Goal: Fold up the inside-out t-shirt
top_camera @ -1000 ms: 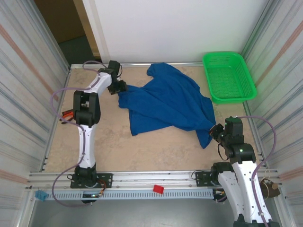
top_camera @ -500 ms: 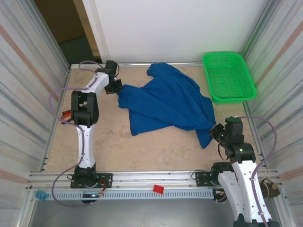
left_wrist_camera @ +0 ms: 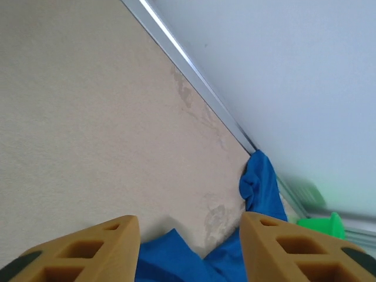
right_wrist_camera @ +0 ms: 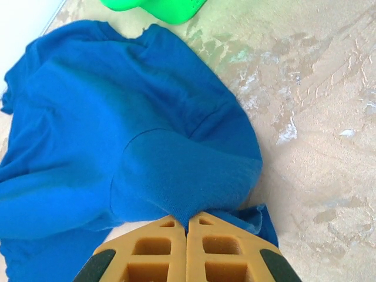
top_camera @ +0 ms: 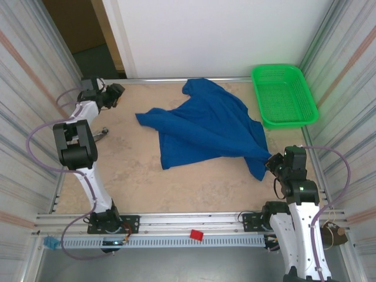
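Now | t-shirt [top_camera: 205, 129]: one | basket [top_camera: 282, 94]: one | left claw [top_camera: 113, 94], right claw [right_wrist_camera: 187, 218]: two

green mesh basket [top_camera: 285, 97] sits at the table's [top_camera: 135, 170] far right corner.

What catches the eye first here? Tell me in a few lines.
A royal-blue t-shirt lies crumpled across the middle of the tan table, with a bright green basket in the far right corner. The right claw is shut on the shirt's near right corner, while the left claw hangs open near the far left corner, apart from the cloth.
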`<state>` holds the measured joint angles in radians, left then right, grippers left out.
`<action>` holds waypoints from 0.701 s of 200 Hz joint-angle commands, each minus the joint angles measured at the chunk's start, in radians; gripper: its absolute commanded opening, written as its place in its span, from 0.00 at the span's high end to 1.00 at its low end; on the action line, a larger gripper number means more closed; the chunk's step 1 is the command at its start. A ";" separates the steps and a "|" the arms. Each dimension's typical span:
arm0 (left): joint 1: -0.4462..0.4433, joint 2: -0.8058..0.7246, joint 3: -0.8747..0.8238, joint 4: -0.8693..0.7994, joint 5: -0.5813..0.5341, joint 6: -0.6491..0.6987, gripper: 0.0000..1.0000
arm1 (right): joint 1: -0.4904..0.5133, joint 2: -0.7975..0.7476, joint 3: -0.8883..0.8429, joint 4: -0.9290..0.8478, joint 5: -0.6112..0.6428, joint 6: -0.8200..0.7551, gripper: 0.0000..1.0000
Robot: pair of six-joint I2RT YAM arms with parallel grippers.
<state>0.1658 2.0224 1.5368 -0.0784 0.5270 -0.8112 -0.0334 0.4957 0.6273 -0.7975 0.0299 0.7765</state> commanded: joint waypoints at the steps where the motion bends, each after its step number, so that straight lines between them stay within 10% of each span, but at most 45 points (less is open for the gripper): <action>1: -0.037 -0.031 -0.002 0.028 0.071 -0.004 0.49 | -0.006 -0.009 0.038 -0.021 0.006 -0.012 1.00; 63: -0.353 -0.418 -0.348 -0.373 -0.284 0.310 0.49 | -0.008 0.033 0.038 0.033 -0.063 -0.053 1.00; 140: -0.785 -0.558 -0.679 -0.392 -0.634 0.086 0.52 | -0.008 0.047 0.030 0.052 -0.103 -0.067 1.00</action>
<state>-0.5652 1.4811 0.8738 -0.4450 0.0704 -0.6357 -0.0341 0.5484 0.6308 -0.7647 -0.0555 0.7280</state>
